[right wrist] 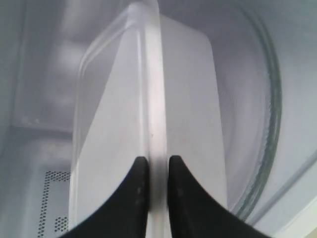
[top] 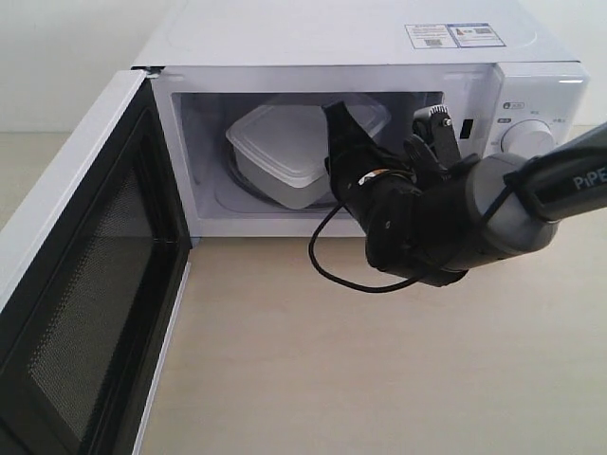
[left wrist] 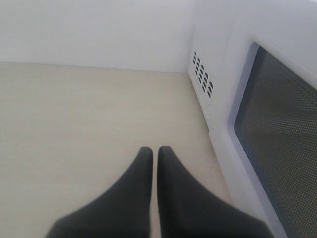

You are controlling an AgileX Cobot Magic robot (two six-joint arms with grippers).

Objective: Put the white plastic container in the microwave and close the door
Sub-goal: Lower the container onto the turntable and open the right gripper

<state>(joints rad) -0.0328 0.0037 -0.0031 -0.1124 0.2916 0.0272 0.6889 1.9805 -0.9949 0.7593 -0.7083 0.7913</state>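
The white microwave point(top: 351, 43) stands at the back with its door point(top: 85, 284) swung wide open to the left. The white plastic container point(top: 280, 152) is inside the cavity, over the glass turntable point(right wrist: 272, 99); whether it rests on it I cannot tell. My right gripper point(top: 334, 118) reaches into the cavity from the right. In the right wrist view its fingertips point(right wrist: 155, 161) are shut on the container's point(right wrist: 124, 109) lid rim. My left gripper point(left wrist: 155, 150) is shut on nothing, low over the table beside the door's outer face point(left wrist: 282, 124). It does not show in the exterior view.
The control panel with a round dial point(top: 526, 142) lies right of the cavity. A black cable point(top: 327, 265) loops below the right wrist over the beige tabletop point(top: 313, 370). Side vents point(left wrist: 203, 79) of the microwave show in the left wrist view.
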